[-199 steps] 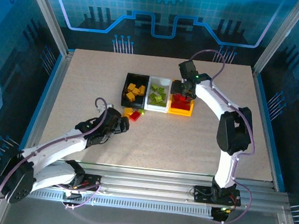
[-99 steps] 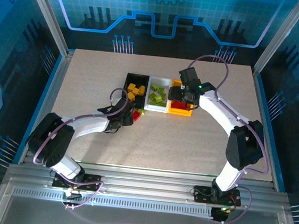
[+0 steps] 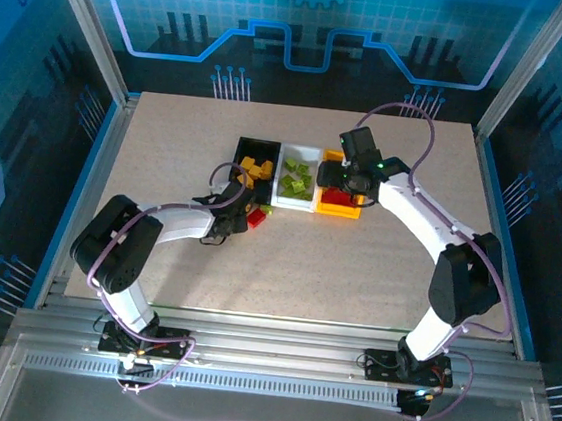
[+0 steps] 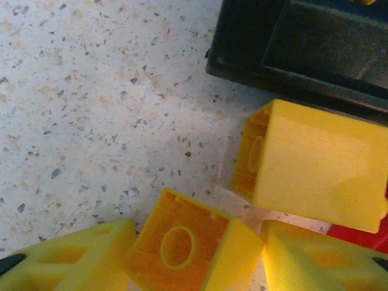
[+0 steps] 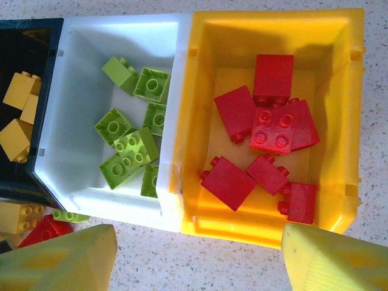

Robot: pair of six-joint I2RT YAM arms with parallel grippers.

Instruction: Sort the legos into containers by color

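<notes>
Left gripper point(image 4: 194, 267) is down on the near side of the black bin point(image 4: 315, 48), pads closing on a yellow brick point(image 4: 182, 242) on the table point(image 4: 91, 121); right gripper point(image 5: 197, 260) hangs spread and empty over the yellow bin point(image 5: 267, 230) of red legos point(image 5: 279, 127); green legos point(image 5: 130, 151) fill the white bin point(image 5: 79, 91).

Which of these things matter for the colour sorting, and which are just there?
Job: red bricks, green bricks, yellow bricks, loose bricks; black bin, white bin, yellow bin; left gripper, right gripper.
Just there: table, purple cables, blue enclosure walls.
</notes>
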